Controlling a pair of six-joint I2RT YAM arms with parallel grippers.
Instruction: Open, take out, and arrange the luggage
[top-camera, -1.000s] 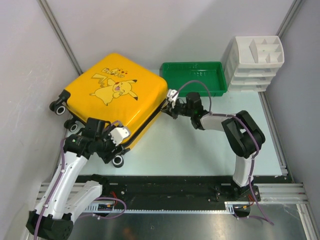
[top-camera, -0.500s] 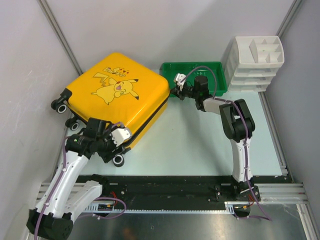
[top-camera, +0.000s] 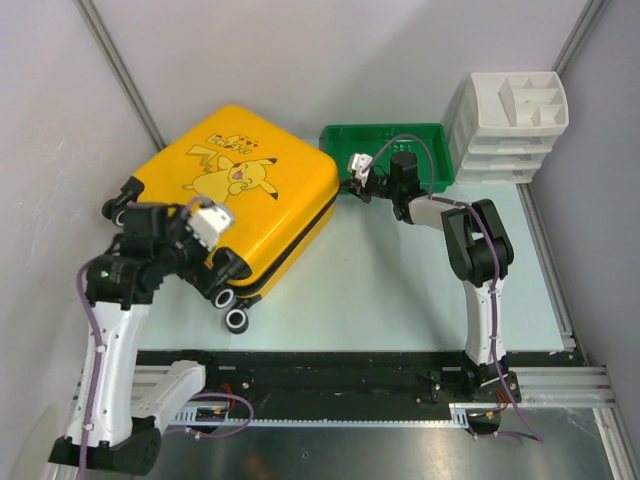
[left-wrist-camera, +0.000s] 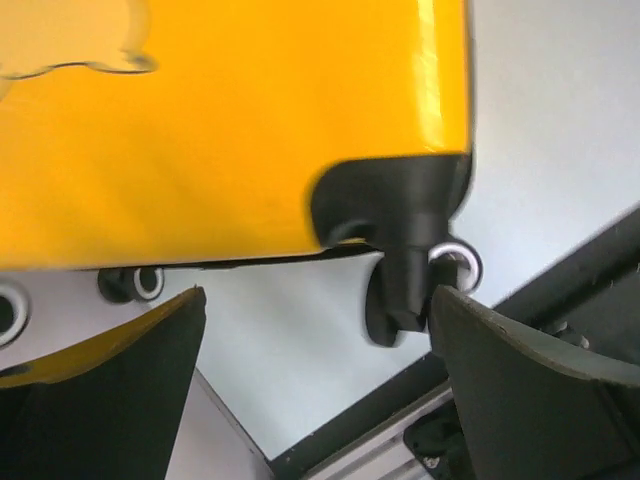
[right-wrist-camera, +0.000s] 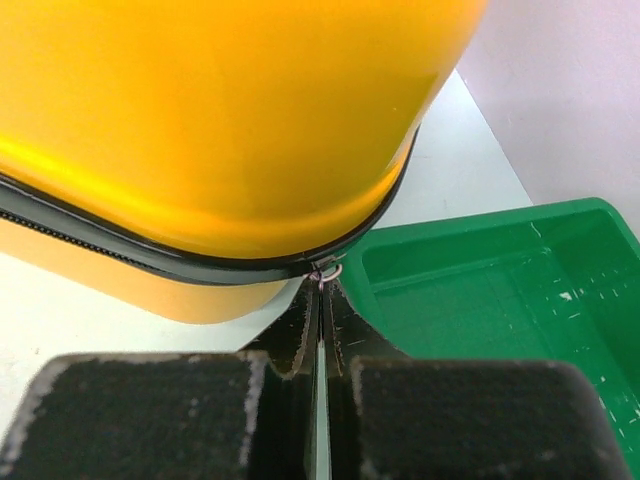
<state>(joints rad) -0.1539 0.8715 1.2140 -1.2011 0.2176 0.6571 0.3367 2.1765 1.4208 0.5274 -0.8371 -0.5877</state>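
The small yellow hard-shell suitcase with the Pikachu cartoon print (top-camera: 250, 200) lies flat, print up, on the far left of the pale surface (top-camera: 400, 290). The left tool (left-wrist-camera: 318, 295) hangs wide open at its near corner, a black caster wheel (left-wrist-camera: 415, 295) between the fingers (contact cannot be told). The right tool (right-wrist-camera: 320, 305) is pinched closed on the metal zipper pull (right-wrist-camera: 327, 272) at the suitcase's right corner, just beside the green plastic tray (top-camera: 380, 128).
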